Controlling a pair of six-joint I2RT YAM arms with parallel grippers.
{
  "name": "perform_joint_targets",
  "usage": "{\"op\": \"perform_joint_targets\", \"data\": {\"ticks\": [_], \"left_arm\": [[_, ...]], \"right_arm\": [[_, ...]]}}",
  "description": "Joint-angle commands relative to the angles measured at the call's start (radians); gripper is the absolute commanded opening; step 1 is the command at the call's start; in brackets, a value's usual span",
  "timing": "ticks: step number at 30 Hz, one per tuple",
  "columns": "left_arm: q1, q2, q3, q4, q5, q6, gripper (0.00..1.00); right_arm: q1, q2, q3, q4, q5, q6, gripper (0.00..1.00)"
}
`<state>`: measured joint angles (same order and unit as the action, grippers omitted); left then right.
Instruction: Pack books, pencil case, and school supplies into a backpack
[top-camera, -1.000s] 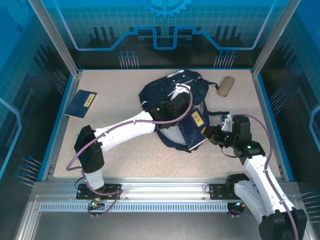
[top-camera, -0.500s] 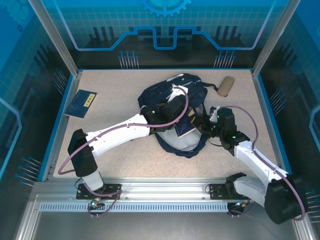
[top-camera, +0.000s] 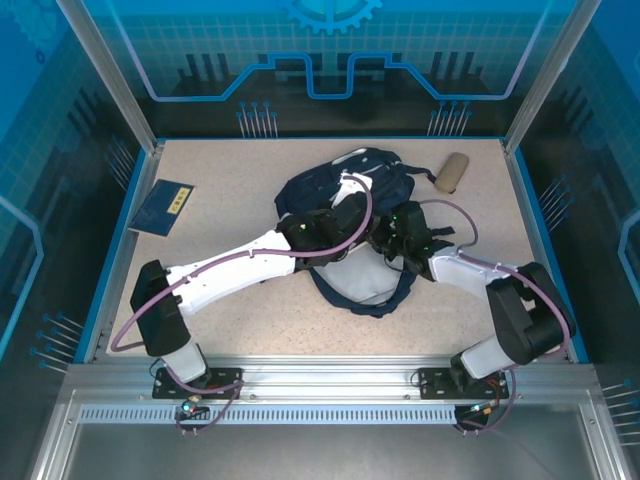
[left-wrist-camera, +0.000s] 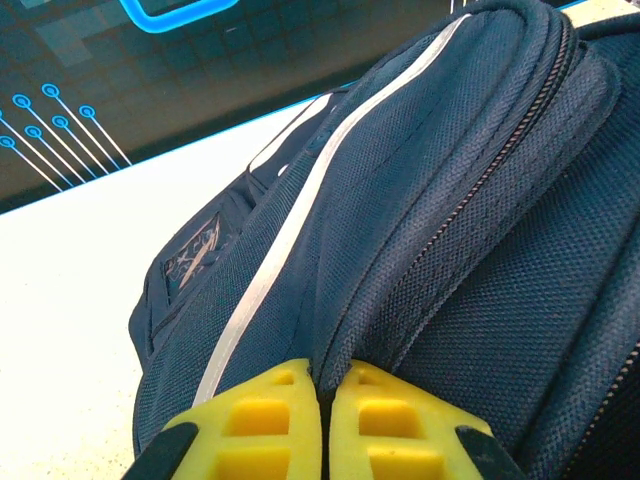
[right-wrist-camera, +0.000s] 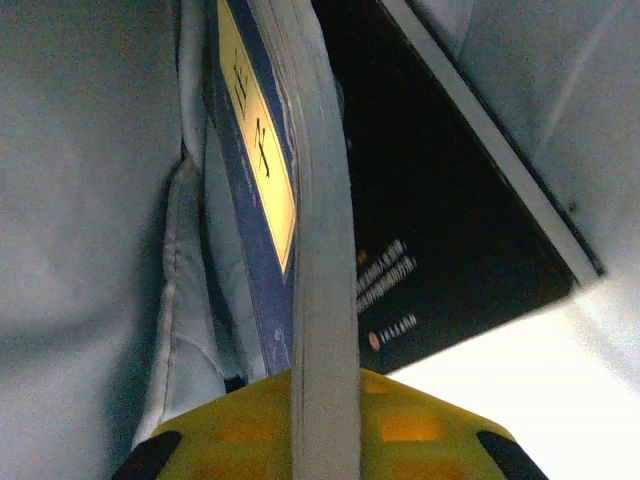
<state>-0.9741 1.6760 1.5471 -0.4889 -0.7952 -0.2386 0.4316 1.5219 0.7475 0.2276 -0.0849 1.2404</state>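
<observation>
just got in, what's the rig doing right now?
Packing the backpack. The left tool is shut on backpack fabric beside a zipper, apparently holding it open. The right tool is shut on a navy book and reaches inside the backpack, where a black book already lies. The second navy book lies on the table at the left, and the pencil case near the far right corner; neither is packed yet.

The navy book (right-wrist-camera: 255, 170) runs past the right wrist view's top edge; print on the black book (right-wrist-camera: 430, 200) is too blurred to read. The backpack (left-wrist-camera: 450, 220) overruns the left wrist view. Bottom edges crop the right tool (right-wrist-camera: 325, 405) and left tool (left-wrist-camera: 322, 410).
</observation>
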Motion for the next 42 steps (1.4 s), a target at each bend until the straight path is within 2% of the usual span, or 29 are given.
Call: {"op": "perform_joint_targets", "data": {"ticks": [1, 9, 13, 15, 18, 20, 22, 27, 36, 37, 40, 42], "left_arm": [[0.012, -0.089, 0.012, 0.101, -0.033, -0.055, 0.0], [0.029, -0.097, -0.002, 0.106, 0.003, -0.069, 0.0], [0.039, -0.1, -0.012, 0.106, 0.014, -0.08, 0.0], [0.044, -0.101, -0.015, 0.106, 0.021, -0.085, 0.0], [0.053, -0.1, -0.02, 0.107, 0.029, -0.089, 0.0], [0.059, -0.099, -0.024, 0.108, 0.038, -0.093, 0.0], [0.066, -0.096, -0.028, 0.108, 0.047, -0.098, 0.0], [0.08, -0.09, -0.033, 0.117, 0.066, -0.105, 0.0], [0.107, -0.08, -0.051, 0.133, 0.129, -0.116, 0.0], [0.113, -0.082, -0.055, 0.133, 0.147, -0.118, 0.06], [0.137, -0.103, -0.084, 0.146, 0.222, -0.137, 0.34], [0.157, -0.125, -0.119, 0.161, 0.267, -0.15, 0.47]], "right_arm": [[0.012, 0.054, 0.046, 0.036, 0.084, 0.041, 0.03], [0.028, 0.136, 0.114, 0.074, 0.104, 0.033, 0.11], [0.03, 0.169, 0.159, 0.073, 0.07, -0.013, 0.23], [0.031, 0.178, 0.168, 0.066, 0.05, -0.031, 0.33], [0.03, 0.149, 0.146, 0.067, 0.059, -0.064, 0.57], [0.03, 0.116, 0.138, 0.027, 0.076, -0.092, 0.68], [0.03, 0.07, 0.138, -0.027, 0.088, -0.13, 0.73], [0.03, -0.055, 0.074, -0.179, 0.122, -0.188, 0.75], [0.029, -0.331, -0.056, -0.403, 0.167, -0.238, 0.72], [0.028, -0.362, -0.062, -0.432, 0.182, -0.247, 0.71], [0.023, -0.471, -0.086, -0.556, 0.267, -0.28, 0.72], [0.022, -0.537, -0.099, -0.625, 0.329, -0.301, 0.75]]}}
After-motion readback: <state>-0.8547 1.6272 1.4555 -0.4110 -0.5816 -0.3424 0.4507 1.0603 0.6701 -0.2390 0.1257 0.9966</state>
